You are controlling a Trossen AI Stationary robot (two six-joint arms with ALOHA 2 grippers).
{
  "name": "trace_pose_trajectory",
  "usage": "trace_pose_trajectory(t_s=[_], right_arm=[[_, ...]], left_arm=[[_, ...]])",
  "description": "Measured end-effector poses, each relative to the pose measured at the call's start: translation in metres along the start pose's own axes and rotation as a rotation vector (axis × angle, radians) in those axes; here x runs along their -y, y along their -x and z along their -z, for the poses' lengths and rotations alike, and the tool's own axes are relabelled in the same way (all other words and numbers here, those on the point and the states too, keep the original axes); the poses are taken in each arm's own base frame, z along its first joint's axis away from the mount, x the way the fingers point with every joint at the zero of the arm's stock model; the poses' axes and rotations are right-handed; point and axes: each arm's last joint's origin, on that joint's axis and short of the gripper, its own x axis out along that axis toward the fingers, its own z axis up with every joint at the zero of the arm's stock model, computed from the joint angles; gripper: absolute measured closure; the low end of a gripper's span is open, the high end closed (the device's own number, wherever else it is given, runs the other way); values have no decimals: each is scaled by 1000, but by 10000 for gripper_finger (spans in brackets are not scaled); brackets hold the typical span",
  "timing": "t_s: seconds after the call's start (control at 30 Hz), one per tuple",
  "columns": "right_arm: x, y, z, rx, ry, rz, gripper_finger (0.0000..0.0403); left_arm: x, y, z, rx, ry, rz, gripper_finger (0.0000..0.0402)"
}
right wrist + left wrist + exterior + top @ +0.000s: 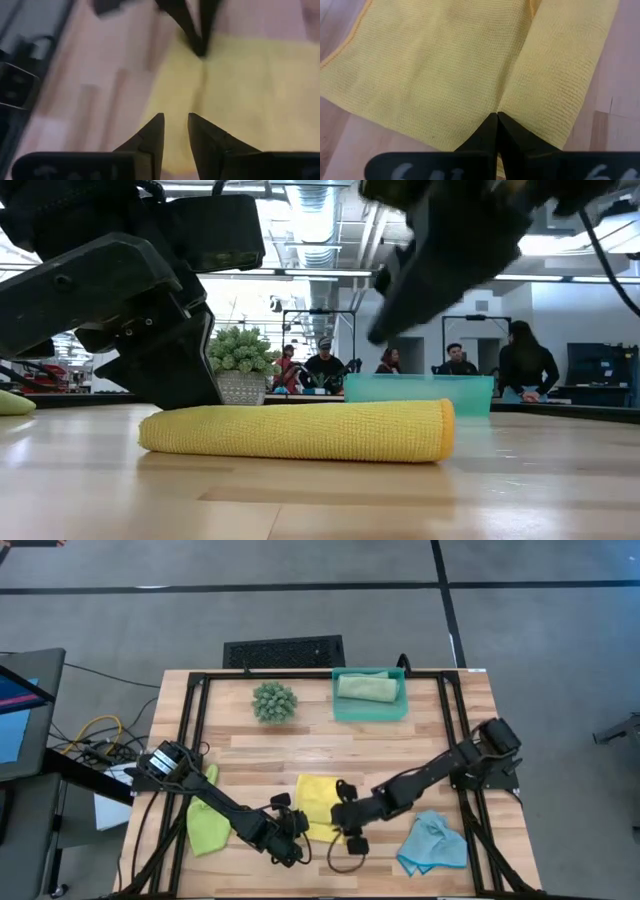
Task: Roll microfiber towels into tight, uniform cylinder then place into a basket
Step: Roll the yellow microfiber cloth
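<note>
Pale wood planks of the table [400,755] carry a waffle-textured yellow towel [318,802] at lower centre; the low and left wrist views show it rolled at one edge. Left gripper [497,116], fingers pressed together, tips on the cloth. Right gripper [175,120] hovers parted, empty. Upper right, the translucent teal basket [345,708] holds a sage roll [367,687].

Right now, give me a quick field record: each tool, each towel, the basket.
left tool: shut, tips pressed on the yellow towel
right tool: fingers apart, over the yellow towel, nothing held
yellow towel: partly rolled, front centre of table
lime green towel: loose, under the left arm
light blue towel: crumpled, front right
sage green towel: rolled, inside basket
basket: back of table, right of centre
</note>
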Motion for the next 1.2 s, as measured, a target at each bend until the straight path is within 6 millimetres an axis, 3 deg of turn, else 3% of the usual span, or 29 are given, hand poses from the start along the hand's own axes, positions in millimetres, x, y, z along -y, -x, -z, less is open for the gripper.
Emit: trace_pose_trajectory(t_s=[0.17,0.4,0.57,0.77,1.0,1.2], right_arm=[[-14,-27,-1,120,78,-55,269],[-3,-48,3,45,64,-7,179],[-2,-66,5,33,87,55,164],[-12,-74,2,24,180,59,207],[-12,-75,5,7,189,68,314],[-9,-75,4,5,185,61,391]], left_arm=[[0,0,1,-6,13,0,400],[0,0,1,-8,13,0,400],[0,0,1,-9,13,0,400],[0,0,2,-11,20,0,400],[-1,4,0,-12,51,13,400],[4,25,-1,26,46,54,400]])
